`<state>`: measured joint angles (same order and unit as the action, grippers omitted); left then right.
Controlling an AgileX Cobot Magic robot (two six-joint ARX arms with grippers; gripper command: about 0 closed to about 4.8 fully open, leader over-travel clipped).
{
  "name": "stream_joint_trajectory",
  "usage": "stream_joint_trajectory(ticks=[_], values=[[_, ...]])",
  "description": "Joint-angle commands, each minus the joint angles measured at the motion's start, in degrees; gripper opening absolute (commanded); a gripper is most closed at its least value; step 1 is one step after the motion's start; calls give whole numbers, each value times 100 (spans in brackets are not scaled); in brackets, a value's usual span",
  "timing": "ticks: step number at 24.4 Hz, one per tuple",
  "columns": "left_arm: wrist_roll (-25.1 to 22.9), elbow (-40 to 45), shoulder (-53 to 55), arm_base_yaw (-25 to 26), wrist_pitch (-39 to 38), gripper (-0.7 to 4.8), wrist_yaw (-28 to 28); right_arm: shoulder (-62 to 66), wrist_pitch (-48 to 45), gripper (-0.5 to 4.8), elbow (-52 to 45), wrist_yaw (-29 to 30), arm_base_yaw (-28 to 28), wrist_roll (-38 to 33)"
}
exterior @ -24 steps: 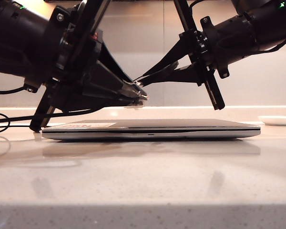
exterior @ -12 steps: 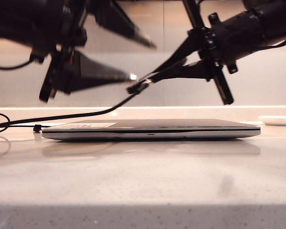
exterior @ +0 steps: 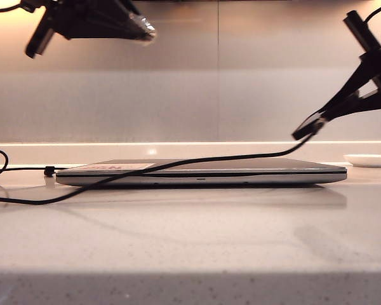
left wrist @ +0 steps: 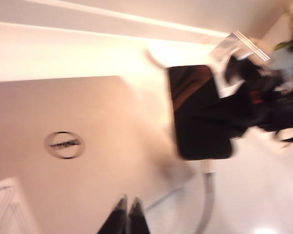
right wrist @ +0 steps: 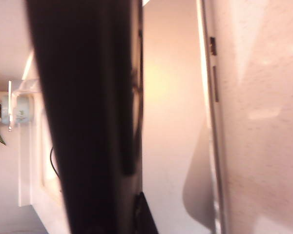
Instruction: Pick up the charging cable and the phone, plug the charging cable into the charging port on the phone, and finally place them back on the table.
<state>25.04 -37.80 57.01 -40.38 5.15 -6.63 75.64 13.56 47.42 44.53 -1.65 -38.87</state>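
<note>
my left gripper (exterior: 146, 28): raised at upper left, jaws pressed together, empty | my right gripper (exterior: 305, 130): clamped on the phone (left wrist: 198, 112), a thin glossy black slab, above the laptop's right end | charging cable (exterior: 178, 164): plugged in, drooping in front of the matte silver laptop (exterior: 203, 171) with round lid logo, onto the speckled table (exterior: 190, 241)

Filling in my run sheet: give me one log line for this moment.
left gripper: shut, empty, raised | right gripper: shut on phone | charging cable: plugged, hanging in front of laptop

A closed silver laptop (exterior: 203, 171) lies flat, a white dish (exterior: 368, 160) beside it.
</note>
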Motion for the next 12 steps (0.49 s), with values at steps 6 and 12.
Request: stream_joint_trajectory(ticks=[6,12], values=[[-1014,-444,-68,949,-1187,-6,-4,70,1495,-6,785,-605,-542,1403],[-1023,-442,-68,988,-1196,-6,-4,752,1484,-6,798,-605,-763,1405]])
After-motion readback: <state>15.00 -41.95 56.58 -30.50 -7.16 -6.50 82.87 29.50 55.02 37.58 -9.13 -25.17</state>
